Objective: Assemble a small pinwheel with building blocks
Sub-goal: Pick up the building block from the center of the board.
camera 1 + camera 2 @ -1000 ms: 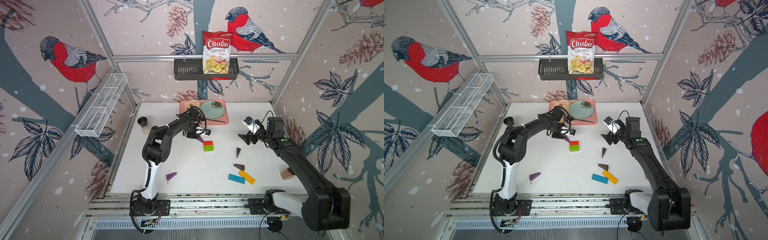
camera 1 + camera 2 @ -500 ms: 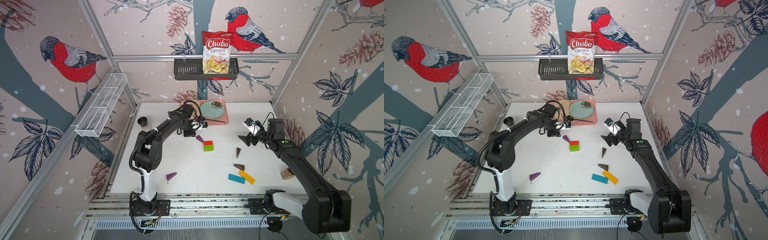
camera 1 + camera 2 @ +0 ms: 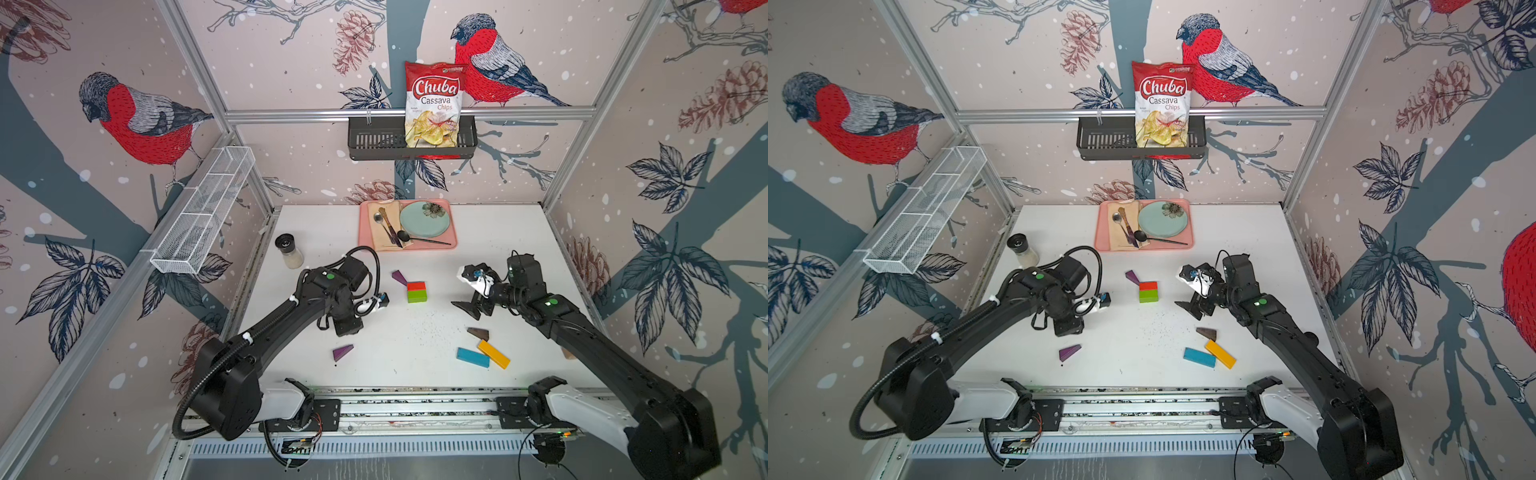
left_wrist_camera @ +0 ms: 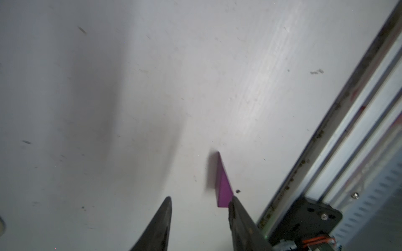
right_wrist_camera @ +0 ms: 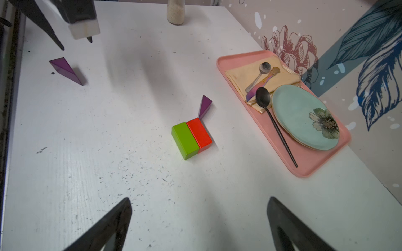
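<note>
Three bird-papered walls, scuffed white tabletop

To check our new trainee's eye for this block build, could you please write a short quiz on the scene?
1. True or false: the red wooden brick and the green wooden brick lie touching, side by side.
2. What does the left claw hold? A. the green brick B. nothing C. the red brick
3. How many purple triangular wooden wedges lie on the white table?
Key: 1 true; 2 B; 3 two, one at the red brick's corner, one near the left claw.
</note>
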